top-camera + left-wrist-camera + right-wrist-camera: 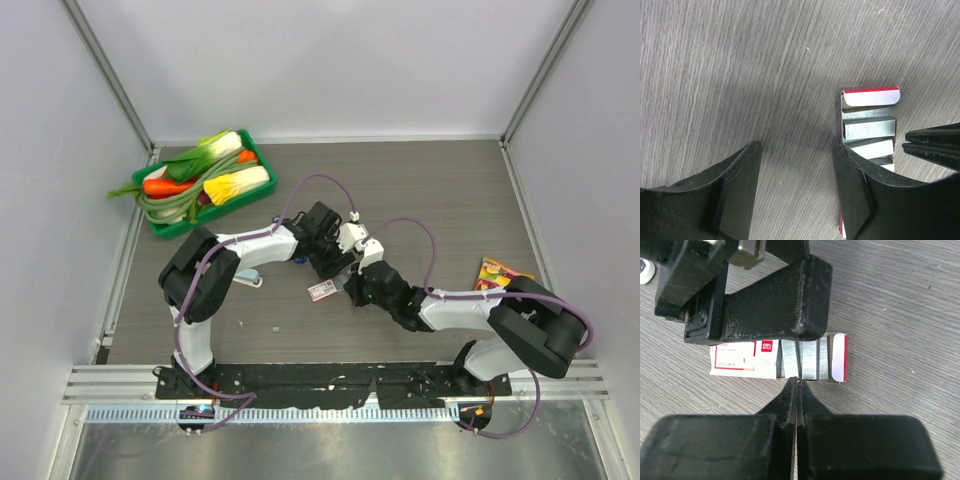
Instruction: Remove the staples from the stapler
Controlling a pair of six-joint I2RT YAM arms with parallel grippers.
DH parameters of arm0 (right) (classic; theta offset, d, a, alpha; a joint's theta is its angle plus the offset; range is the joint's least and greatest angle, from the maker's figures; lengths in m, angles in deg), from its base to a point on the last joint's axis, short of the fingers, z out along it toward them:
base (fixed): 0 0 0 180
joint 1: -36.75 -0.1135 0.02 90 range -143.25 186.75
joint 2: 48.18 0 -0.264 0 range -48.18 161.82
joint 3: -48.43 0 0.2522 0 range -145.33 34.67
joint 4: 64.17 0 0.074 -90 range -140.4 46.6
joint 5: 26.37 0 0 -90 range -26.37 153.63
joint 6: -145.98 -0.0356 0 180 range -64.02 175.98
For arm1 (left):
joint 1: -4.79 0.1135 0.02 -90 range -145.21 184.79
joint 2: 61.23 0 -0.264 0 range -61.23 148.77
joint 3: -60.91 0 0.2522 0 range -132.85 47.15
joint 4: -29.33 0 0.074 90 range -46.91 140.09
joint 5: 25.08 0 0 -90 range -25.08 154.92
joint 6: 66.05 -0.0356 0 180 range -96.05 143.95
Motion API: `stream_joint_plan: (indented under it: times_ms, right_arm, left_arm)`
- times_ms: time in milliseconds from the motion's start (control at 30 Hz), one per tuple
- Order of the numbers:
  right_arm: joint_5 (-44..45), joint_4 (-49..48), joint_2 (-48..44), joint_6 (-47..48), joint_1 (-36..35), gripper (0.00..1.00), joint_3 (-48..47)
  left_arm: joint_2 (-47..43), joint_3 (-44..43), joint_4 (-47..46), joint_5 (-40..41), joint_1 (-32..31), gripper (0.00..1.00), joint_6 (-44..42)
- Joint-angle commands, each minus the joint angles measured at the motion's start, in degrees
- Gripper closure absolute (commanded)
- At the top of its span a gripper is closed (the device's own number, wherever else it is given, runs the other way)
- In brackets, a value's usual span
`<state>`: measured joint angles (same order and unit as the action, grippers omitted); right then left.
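Left gripper [797, 185] stands with its jaws parted and nothing between them: one finger [855, 195] is over the long side of the staple box [322, 291], the other over bare wood beside it. Right gripper [797, 382] has its jaws pressed fully together, with the tips at the opposite long side of the staple box. Whether the tips touch the box cannot be told.

Layout, referenced to the staple box:

- Table [430, 190]: grey wood-grain surface on which the box lies flat.
- Tray [165, 225]: green, loaded with vegetables [215, 170], well apart to the far left of the box.
- Packet [495, 272]: brightly coloured, well apart to the right of the box.
- Stapler [250, 279]: left of the box, near but apart from it, lying on the table against the left arm. It is small, oblong and pale blue-grey with a rounded end. The arm hides part of it, and finer detail is too small to read.
- Staple box: red and white, with its white flap [870, 97] folded out.
- Staple strips [807, 360]: several grey metallic blocks packed side by side in the open end of the box.
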<state>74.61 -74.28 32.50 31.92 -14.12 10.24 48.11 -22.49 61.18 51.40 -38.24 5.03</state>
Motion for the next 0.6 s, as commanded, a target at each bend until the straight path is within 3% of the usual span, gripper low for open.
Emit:
stream_joint_plan:
  times_ms: [0,200,300,367,567]
  right_arm:
    - [-0.2,-0.9,-1.1,0.3,0.2,0.99,-0.1]
    - [2.4,2.6,-5.4,1.1,2.2,0.99,0.2]
    - [1.2,3.0,-6.4,0.4,4.8,0.82,0.3]
    - [0.5,2.8,-6.8,0.1,6.0,0.75,0.5]
    - [-4.0,0.9,-4.7,-1.3,9.8,0.72,0.7]
  left_arm:
    - [-1.3,1.4,-0.3,-1.2,-0.4,0.38,-0.8]
    - [-2.9,-1.4,2.1,-0.5,-0.3,0.36,-1.2]
    - [-5.4,-4.2,4.9,-1.4,0.8,0.33,-1.4]
    - [-7.5,-5.2,7.6,-2.1,1.9,0.31,-1.9]
    - [-13.7,-3.5,12.4,-3.0,3.9,0.27,-5.9]
